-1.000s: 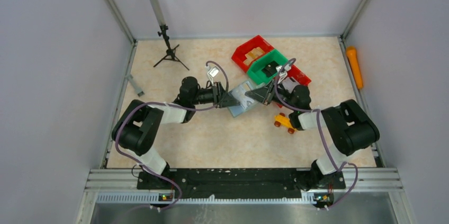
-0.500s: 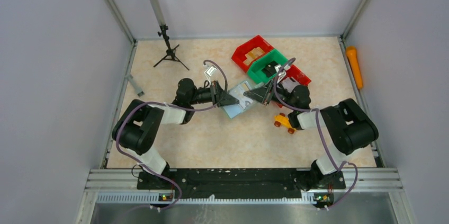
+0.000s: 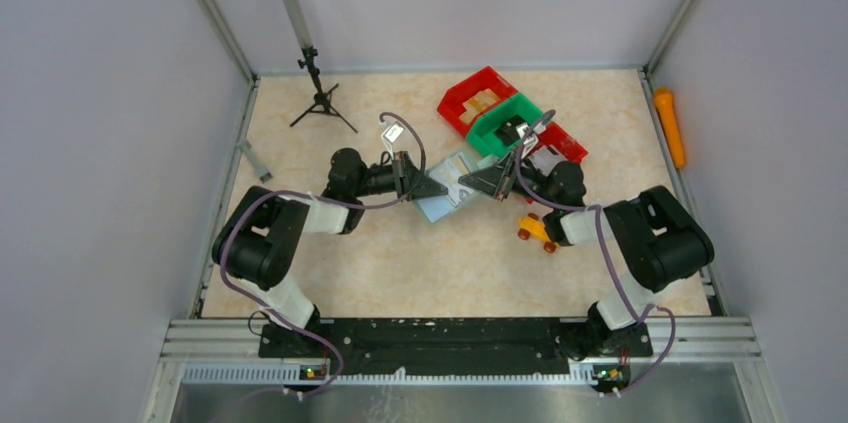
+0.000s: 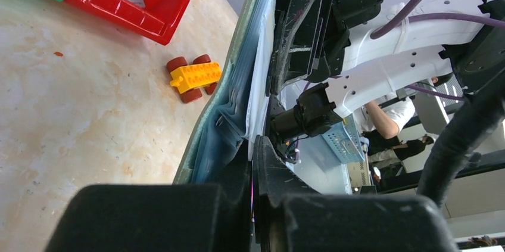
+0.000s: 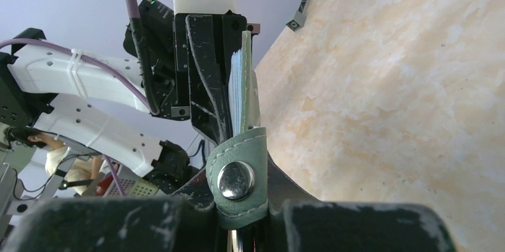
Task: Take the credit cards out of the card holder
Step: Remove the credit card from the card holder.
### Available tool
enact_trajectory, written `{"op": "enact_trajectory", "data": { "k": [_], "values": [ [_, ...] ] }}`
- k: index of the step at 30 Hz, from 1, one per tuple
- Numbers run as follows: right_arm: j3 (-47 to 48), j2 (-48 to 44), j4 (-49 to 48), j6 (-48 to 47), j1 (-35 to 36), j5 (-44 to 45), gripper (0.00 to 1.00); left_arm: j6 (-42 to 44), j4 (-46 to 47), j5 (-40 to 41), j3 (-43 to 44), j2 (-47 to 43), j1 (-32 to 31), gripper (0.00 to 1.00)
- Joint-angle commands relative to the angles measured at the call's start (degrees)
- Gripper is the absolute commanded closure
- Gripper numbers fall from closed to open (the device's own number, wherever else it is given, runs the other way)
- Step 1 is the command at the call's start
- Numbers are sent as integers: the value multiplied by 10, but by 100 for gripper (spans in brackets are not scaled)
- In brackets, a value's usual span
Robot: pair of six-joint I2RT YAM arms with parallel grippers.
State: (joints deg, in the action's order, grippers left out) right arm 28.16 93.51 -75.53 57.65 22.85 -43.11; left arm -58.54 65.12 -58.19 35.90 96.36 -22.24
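Beside the green bin, the right gripper is pinching the card holder tab; the left gripper, clamping credit cards, is barely moving, with them still mostly inside.

Credit cards mostly inside card holder

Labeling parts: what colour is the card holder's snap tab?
On the card holder, the tab is grey-green, pale-stitched, with a silver snap; clearest in right wrist view.

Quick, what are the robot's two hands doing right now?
The left gripper is closed, fingers pinching the card holder.
The right gripper is closed on the card holder's snap tab.
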Motion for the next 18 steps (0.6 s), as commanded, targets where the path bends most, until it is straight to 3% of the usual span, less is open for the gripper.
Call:
{"op": "enact_trajectory", "data": {
  "k": [1,2,5,8,14,18],
  "values": [
    [-4,-18,-46,2,-16,4,100,24,-16,2,11,-2,13,100],
    [-4,-18,-48,3,-16,4,99,24,-17,2,12,-1,13,100],
    [-5,-14,-56,10,-19,3,83,22,-18,0,15,3,14,100],
    [-6,-14,-58,12,-20,3,79,24,-27,-6,20,7,12,100],
    [-3,-12,-57,12,-20,-3,98,27,-33,-6,22,7,11,100],
    [-2,-12,-52,10,-20,-3,100,33,-42,-4,22,3,11,100]
  ]
}}
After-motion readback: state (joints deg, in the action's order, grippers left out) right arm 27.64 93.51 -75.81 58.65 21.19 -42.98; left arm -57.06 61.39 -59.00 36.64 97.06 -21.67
